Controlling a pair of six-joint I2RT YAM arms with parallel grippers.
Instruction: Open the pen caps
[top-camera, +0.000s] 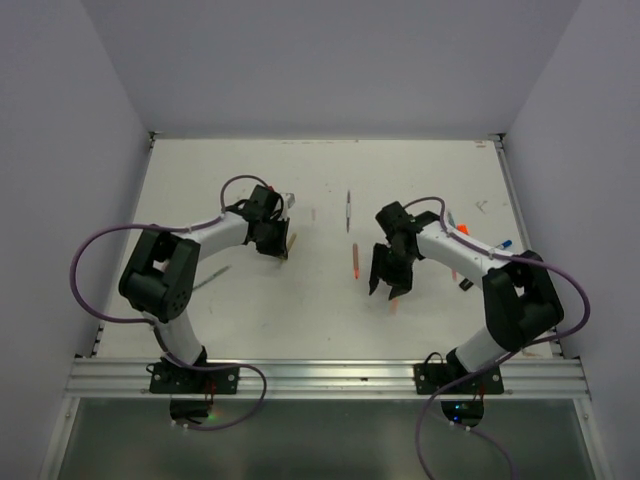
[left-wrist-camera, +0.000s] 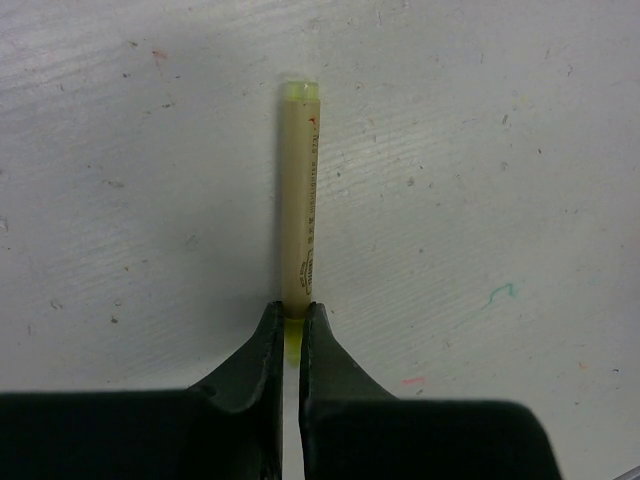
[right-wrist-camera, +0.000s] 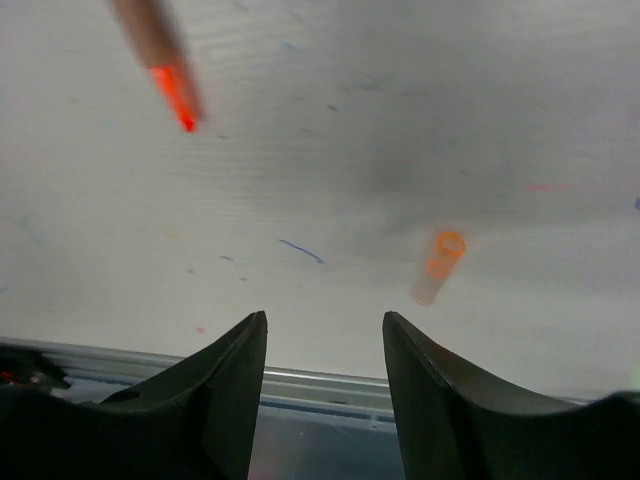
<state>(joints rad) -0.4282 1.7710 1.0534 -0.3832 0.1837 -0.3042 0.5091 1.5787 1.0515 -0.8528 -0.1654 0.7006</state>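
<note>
My left gripper (left-wrist-camera: 292, 310) is shut on the near end of a pale yellow pen (left-wrist-camera: 298, 200), and a yellow-green part of the pen shows between the jaws. The pen's barrel points away from the jaws over the table. From above, the left gripper (top-camera: 283, 244) sits left of centre with the pen (top-camera: 292, 245). My right gripper (right-wrist-camera: 325, 330) is open and empty above the table's near edge. A pale-orange cap (right-wrist-camera: 438, 265) lies loose on the table beyond its right finger. An uncapped orange-tipped pen (right-wrist-camera: 165, 65) lies at the upper left. From above, the cap (top-camera: 394, 303) lies just below the right gripper (top-camera: 387, 290), and the orange pen (top-camera: 355, 260) lies to its left.
A thin pen (top-camera: 348, 212) lies at mid table. An orange piece (top-camera: 460, 228), a blue piece (top-camera: 507, 243) and a small dark piece (top-camera: 465, 285) lie by the right arm. A metal rail (top-camera: 320, 378) runs along the near edge. The table top (top-camera: 330, 320) carries ink marks.
</note>
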